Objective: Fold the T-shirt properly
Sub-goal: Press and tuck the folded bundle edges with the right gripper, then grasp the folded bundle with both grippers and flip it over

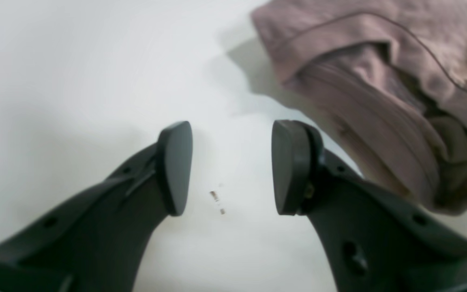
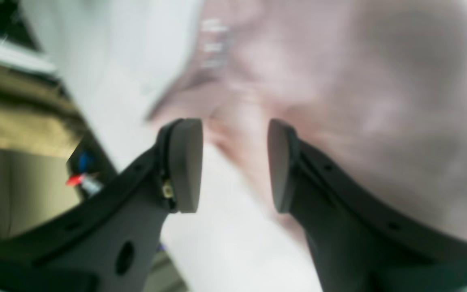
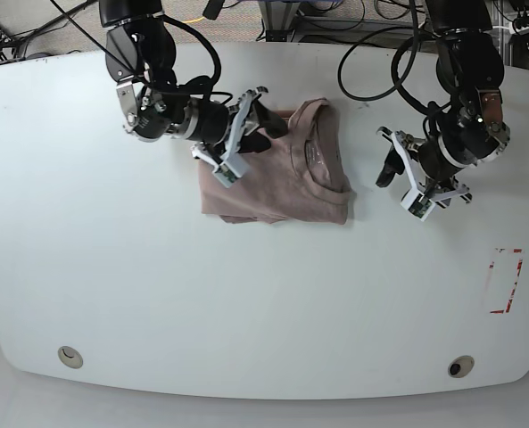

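Left tool (image 1: 232, 166) spread wide, holding nothing, hovering over bare white tabletop (image 1: 75, 73) just beside folded T-shirt (image 1: 383, 81). Right tool (image 2: 235, 164) likewise parted wide and empty, poised above the shirt's edge, contact not discernible through blur. T-shirt (image 3: 286, 169) lying folded between both arms, upper middle of tabletop (image 3: 246, 303).

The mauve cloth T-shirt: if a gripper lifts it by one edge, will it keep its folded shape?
Probably not. The soft wrinkled mauve T-shirt lies in loose layers, so it would likely droop and unfold. It looks light, and a push on the smooth white table may bunch it rather than slide it whole.
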`<state>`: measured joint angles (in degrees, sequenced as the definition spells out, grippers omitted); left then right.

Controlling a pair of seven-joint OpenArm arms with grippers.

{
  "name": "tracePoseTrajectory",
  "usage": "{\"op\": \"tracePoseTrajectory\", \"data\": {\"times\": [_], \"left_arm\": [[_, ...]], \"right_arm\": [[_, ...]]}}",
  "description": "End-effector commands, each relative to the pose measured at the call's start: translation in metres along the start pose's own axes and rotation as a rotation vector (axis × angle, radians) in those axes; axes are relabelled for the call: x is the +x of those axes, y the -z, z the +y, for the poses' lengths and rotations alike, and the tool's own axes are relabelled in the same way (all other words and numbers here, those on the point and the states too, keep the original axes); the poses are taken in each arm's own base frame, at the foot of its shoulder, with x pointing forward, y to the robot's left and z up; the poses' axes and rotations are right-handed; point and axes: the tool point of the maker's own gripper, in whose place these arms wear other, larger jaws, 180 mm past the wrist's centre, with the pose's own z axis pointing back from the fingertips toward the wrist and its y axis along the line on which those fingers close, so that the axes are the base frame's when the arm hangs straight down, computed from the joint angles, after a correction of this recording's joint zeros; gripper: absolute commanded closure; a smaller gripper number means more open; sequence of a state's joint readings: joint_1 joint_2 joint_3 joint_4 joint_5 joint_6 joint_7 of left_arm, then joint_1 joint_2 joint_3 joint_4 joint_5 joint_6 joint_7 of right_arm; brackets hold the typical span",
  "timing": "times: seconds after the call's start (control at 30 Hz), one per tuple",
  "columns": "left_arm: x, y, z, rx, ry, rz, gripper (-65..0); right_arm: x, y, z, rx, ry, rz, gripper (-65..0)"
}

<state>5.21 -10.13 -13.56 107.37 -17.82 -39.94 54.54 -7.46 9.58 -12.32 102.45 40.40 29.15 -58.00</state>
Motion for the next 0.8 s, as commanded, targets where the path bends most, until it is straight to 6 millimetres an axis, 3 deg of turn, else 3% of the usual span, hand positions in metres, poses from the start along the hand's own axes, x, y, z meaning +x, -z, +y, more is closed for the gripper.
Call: {"op": "tracePoseTrajectory", "data": {"times": [0.0, 0.2, 0.3, 0.4, 0.53, 0.63, 0.77], "left_arm": [[0.008, -0.013, 0.022, 0.057, 0.006, -0.032, -29.3], [0.001, -0.023, 0.041, 0.091, 0.053, 0.004, -29.3], [0.001, -0.026, 0.045, 0.099, 0.065, 0.009, -29.3], [0.001, -0.026, 0.045, 0.100, 0.066, 0.012, -29.3], [0.000, -0.028, 0.048, 0.105, 0.078, 0.020, -29.3], [0.001, -0.021, 0.036, 0.069, 0.096, 0.022, -29.3], [0.004, -0.009, 0.011, -0.003, 0.134, 0.029, -29.3]], "right_arm": [[0.001, 0.013, 0.013, 0.060, -0.007, 0.003, -26.2], [-0.002, 0.045, 0.025, 0.131, 0.019, 0.053, -26.2], [0.005, 0.052, 0.022, 0.137, -0.002, 0.060, -26.2], [0.013, 0.054, 0.032, 0.159, -0.045, 0.056, -26.2], [0.035, 0.046, 0.043, 0.170, -0.111, 0.001, -26.3], [0.051, 0.033, 0.049, 0.163, -0.169, -0.044, -26.3], [0.061, 0.004, 0.026, 0.090, -0.172, -0.100, -26.3]]}}
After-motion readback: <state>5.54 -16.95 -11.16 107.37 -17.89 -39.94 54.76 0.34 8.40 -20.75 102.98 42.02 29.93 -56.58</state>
